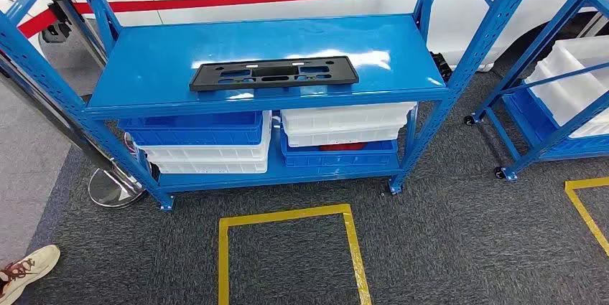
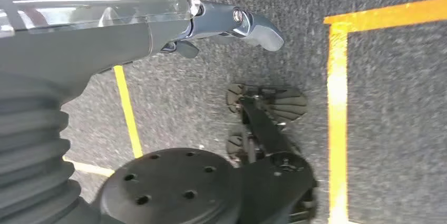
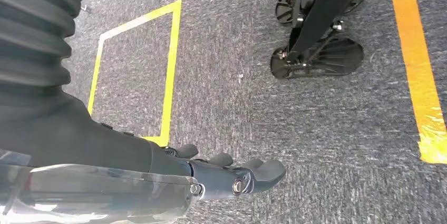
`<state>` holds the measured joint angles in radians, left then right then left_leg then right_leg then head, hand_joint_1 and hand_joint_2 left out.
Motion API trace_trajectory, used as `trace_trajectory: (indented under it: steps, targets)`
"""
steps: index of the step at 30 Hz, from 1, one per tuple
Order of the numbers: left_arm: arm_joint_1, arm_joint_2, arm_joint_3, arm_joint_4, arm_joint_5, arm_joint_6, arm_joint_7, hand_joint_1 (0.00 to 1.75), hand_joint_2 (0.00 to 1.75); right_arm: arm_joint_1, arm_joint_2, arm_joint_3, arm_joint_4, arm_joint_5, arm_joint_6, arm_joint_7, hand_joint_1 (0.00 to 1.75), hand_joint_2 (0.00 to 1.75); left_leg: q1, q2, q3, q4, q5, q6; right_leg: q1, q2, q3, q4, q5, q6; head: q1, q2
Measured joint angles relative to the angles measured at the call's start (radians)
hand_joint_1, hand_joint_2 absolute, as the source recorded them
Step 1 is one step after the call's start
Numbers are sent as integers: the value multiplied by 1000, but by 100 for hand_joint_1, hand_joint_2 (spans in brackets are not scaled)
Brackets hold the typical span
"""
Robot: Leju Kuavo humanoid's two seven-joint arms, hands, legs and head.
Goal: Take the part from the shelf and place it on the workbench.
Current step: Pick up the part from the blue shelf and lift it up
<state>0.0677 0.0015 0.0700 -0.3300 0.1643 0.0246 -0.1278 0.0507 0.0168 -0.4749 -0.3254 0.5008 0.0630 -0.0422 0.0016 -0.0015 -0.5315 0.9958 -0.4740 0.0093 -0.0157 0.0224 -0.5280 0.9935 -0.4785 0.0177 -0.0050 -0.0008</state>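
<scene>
Grey carpet [image 3: 327, 129] is lying beneath both hanging, empty robot hands, left robot hand [image 2: 232, 26] and right robot hand [image 3: 232, 174], fingers loosely apart, while the black part [image 1: 273, 73] is resting on the blue shelf [image 1: 165, 68] well ahead of them.

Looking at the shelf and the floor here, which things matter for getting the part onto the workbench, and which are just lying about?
Belongs to the job:
black part, lying flat on the top of the blue shelf
left hand and right hand, both hanging over the carpet, holding nothing

Just lying about:
blue and white bins stacked below
yellow floor tape
second rack
a person's shoe
</scene>
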Motion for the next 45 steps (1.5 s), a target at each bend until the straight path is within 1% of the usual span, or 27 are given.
trace_trajectory:
  steps: [4,6,8,10,13,14,15,17,18,19,20,21,22,23,24,26,29,31,33,34,35,36,38,39,40,43,45]
  targets:
    - [-11,2,12,12,26,2,-25,0,0,-15,5,-76,12,57,27,-52,0,0,0,0,0,0,0,0,0,0,0,0,0,0,0,0]
    - [-18,4,22,20,40,2,-40,0,0,-26,11,-118,16,85,53,-96,0,87,-3,0,-1,2,-1,2,-3,0,1,-1,1,1,0,0]
    - [-25,7,31,28,54,2,-52,0,0,-38,19,-146,11,98,85,-145,0,87,-6,-1,-3,5,-2,4,-6,-1,1,-2,2,2,0,0]
    - [-31,10,40,36,67,2,-63,0,0,-48,27,-158,-7,94,121,-195,0,0,-7,-1,-4,6,-3,6,-8,-1,1,-3,2,4,0,0]
    - [-39,13,51,43,83,2,-76,0,0,-58,39,-155,-56,63,172,-254,0,0,-3,0,1,-6,5,16,-7,-3,2,-2,0,12,0,0]
    - [-41,13,54,44,87,3,-79,0,0,-60,41,-151,-77,47,188,-270,0,0,1,1,5,-14,9,22,-6,-5,-6,16,-13,14,1,0]
    - [-42,13,57,46,91,3,-82,0,0,-61,42,-145,-102,30,203,-285,0,0,4,2,9,-21,13,26,-5,-8,-25,56,-38,15,1,0]
    - [-44,13,62,52,98,4,-87,0,0,-61,44,-131,-155,-6,231,-311,0,0,4,5,10,-25,15,30,-7,-12,-91,188,-101,16,2,0]
    - [-44,13,66,55,101,5,-89,0,0,-60,45,-121,-182,-23,243,-322,0,0,3,5,10,-24,15,30,-8,-12,-124,248,-121,18,2,0]
    - [-44,13,69,57,104,5,-91,0,0,-59,45,-112,-209,-38,255,-333,0,0,3,5,11,-24,13,29,-8,-13,-143,280,-121,19,2,0]
    - [-45,13,72,60,107,5,-93,0,0,-58,46,-101,-237,-54,267,-343,0,0,3,5,13,-23,11,27,-8,-14,-144,272,-101,19,2,0]
    - [-45,13,75,62,109,5,-94,0,0,-57,47,-90,-267,-70,279,-353,0,0,4,4,17,-21,8,24,-9,-16,-123,223,-63,18,2,0]
    - [-45,13,77,64,111,5,-95,0,0,-57,47,-79,-297,-85,290,-363,0,0,4,4,20,-18,3,19,-9,-18,-92,152,-24,16,2,0]
    - [-46,13,78,66,114,6,-96,0,0,-58,49,-68,-327,-100,303,-372,0,0,3,3,21,-13,-2,14,-7,-20,-62,86,4,13,3,0]
    - [-47,13,81,67,116,6,-97,0,0,-58,50,-57,-360,-115,315,-381,0,0,1,3,20,-8,-7,7,-5,-21,-42,39,20,10,2,0]
    - [-52,13,86,70,121,8,-99,0,0,-58,54,-35,-421,-142,338,-397,0,0,-1,3,16,-4,-11,-5,1,-20,-34,18,17,1,1,0]
    - [-55,13,93,74,127,10,-101,0,0,-58,59,0,-518,-179,368,-419,0,0,4,3,11,13,-28,-23,-1,-19,-33,13,18,-20,0,0]
    - [-56,12,97,76,129,12,-102,0,0,-60,62,28,-588,-203,385,-433,0,0,7,2,-31,106,-80,-32,-3,-21,-31,9,19,-30,-2,0]
    - [-57,11,102,79,132,15,-103,0,0,-63,63,56,-658,-227,399,-447,0,0,9,3,-105,248,-140,-38,-1,-22,-31,9,17,-35,-3,0]
    - [-57,11,104,81,134,17,-103,0,0,-63,64,71,-693,-239,406,-453,0,0,10,3,-131,293,-148,-40,0,-22,-30,10,15,-36,-3,0]
    - [-57,11,106,82,137,19,-103,0,0,-63,64,88,-730,-252,413,-461,0,0,10,3,-139,299,-134,-40,1,-21,-28,10,14,-36,-3,0]
    - [-57,12,108,84,139,21,-103,0,0,-63,65,105,-767,-264,421,-467,0,0,10,3,-128,264,-100,-39,1,-20,-24,11,12,-35,-3,0]
    - [-58,12,114,86,143,23,-102,0,0,-65,67,140,-839,-288,435,-481,0,0,9,2,-69,125,-19,-31,3,-17,-15,12,5,-29,-3,0]
    - [-59,12,117,87,145,24,-102,0,0,-67,67,157,-874,-300,443,-487,0,0,8,2,-44,66,4,-26,5,-16,-13,14,2,-25,-3,0]
    - [-60,12,121,88,146,24,-102,0,0,-69,67,173,-908,-312,451,-494,0,0,6,1,-30,30,14,-20,6,-16,-13,15,1,-21,-2,0]
    - [-63,11,130,91,152,26,-102,0,0,-73,68,221,-1013,-347,476,-514,0,0,5,0,-27,13,14,-3,7,-17,-17,16,-1,-6,-1,0]
    - [-64,10,135,92,157,27,-101,0,0,-76,69,253,-1081,-370,493,-526,0,0,8,1,-24,6,18,11,5,-19,-31,52,-27,3,-1,0]
